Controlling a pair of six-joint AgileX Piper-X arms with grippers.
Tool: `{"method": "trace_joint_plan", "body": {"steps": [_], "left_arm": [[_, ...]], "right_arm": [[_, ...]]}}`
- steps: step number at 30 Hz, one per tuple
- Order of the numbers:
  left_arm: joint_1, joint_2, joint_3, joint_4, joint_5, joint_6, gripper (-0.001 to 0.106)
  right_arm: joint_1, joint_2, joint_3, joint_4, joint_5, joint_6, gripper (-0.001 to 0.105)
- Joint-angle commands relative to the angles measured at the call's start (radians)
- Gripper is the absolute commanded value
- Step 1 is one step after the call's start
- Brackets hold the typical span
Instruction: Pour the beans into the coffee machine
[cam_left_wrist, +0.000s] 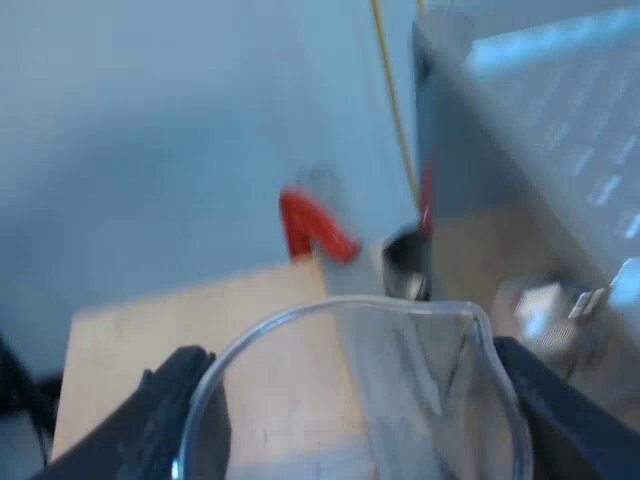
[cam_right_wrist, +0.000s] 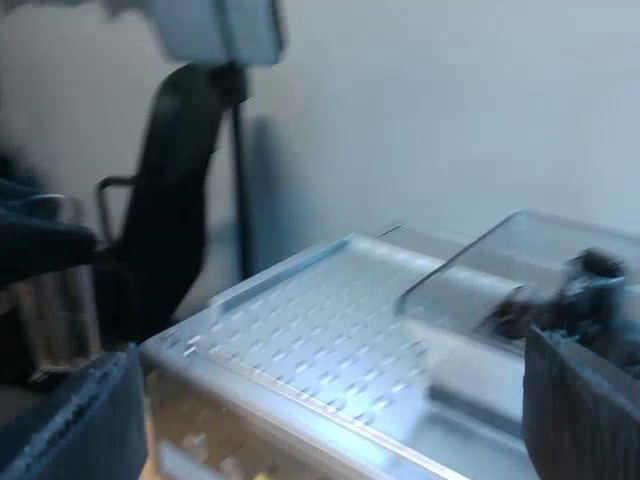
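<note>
My left gripper (cam_left_wrist: 355, 425) is shut on the clear measuring glass (cam_left_wrist: 400, 360), one black finger on each side of its rim. I see the wooden table through the glass. Beyond it rises the espresso machine (cam_left_wrist: 540, 140), with the red end of the holder's handle (cam_left_wrist: 312, 228) near its front. My right gripper (cam_right_wrist: 330, 430) hangs open over the machine's perforated metal top (cam_right_wrist: 300, 340), nothing between its fingers. The transparent bean hopper (cam_right_wrist: 490, 265) stands on that top, with a blurred dark shape at its far side.
The wooden table (cam_left_wrist: 180, 320) ends at an edge close behind the glass. A shiny metal piece (cam_left_wrist: 545, 310) lies by the machine's base. Beside the machine, a dark arm (cam_right_wrist: 180, 170) stands against a pale wall.
</note>
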Motion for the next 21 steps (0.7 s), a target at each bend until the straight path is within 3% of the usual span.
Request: {"method": "trace_joint_plan", "body": {"steps": [1, 7, 11, 21], "left_arm": [[-0.033, -0.007, -0.050, -0.004, -0.032, 0.006, 0.000], [-0.162, 0.027, -0.168, -0.004, -0.078, 0.128, 0.000], [-0.231, 0.082, -0.243, -0.004, -0.102, 0.168, 0.000], [-0.339, 0.268, -0.423, -0.004, -0.102, 0.178, 0.000]], "right_arm": [[-0.002, -0.023, -0.022, -0.009, 0.051, -0.011, 0.078], [-0.002, -0.051, -0.022, -0.012, 0.092, -0.011, 0.078], [-0.002, -0.058, -0.022, -0.012, 0.149, -0.046, 0.078], [-0.002, -0.053, -0.022, -0.012, 0.174, -0.071, 0.078]]}}
